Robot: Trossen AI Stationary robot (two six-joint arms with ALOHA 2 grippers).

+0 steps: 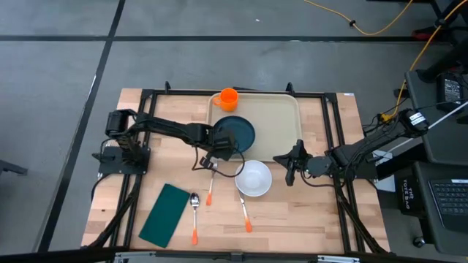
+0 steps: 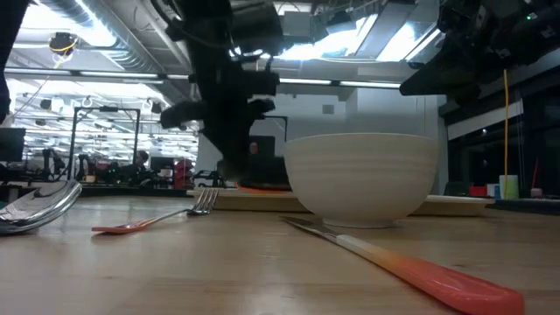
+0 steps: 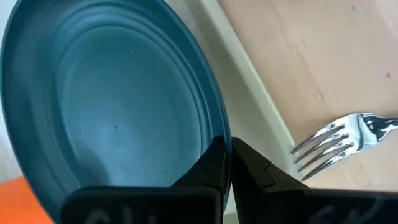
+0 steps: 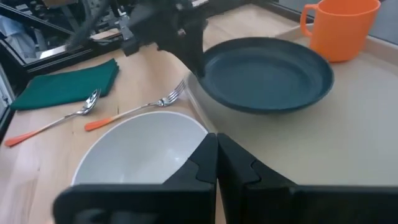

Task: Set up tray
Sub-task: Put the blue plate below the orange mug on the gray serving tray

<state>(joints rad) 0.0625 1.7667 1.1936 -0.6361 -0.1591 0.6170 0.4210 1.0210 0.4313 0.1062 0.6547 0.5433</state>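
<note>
Tray (image 1: 274, 120) at upper centre, plate partly aboard.
Left gripper (image 1: 217, 152), fingers pinched on the teal plate (image 1: 235, 132) rim, holds it tilted over the tray's edge, probably to seat it; right gripper (image 1: 290, 169) waits closed, empty, beside the bowl (image 1: 254, 178).

A robotics lab or industrial test hall, not a home. Grey concrete floor (image 1: 66, 73) with dark seams under a wooden table (image 1: 322, 219) framed in black metal rails (image 1: 333, 131). Yellow cable (image 1: 380, 29) trailing across the floor, laptop (image 1: 446, 201) and black equipment (image 1: 447, 88) on a stand beside the table. Seen level across the table: high ceiling with silver ducts (image 2: 96, 39) and strip lights (image 2: 367, 83), metal racks (image 2: 87, 131), more workstations far behind. Only tableware as homely touch: orange mug (image 1: 229, 97), white bowl (image 1: 254, 178), green napkin (image 1: 165, 214).
</note>
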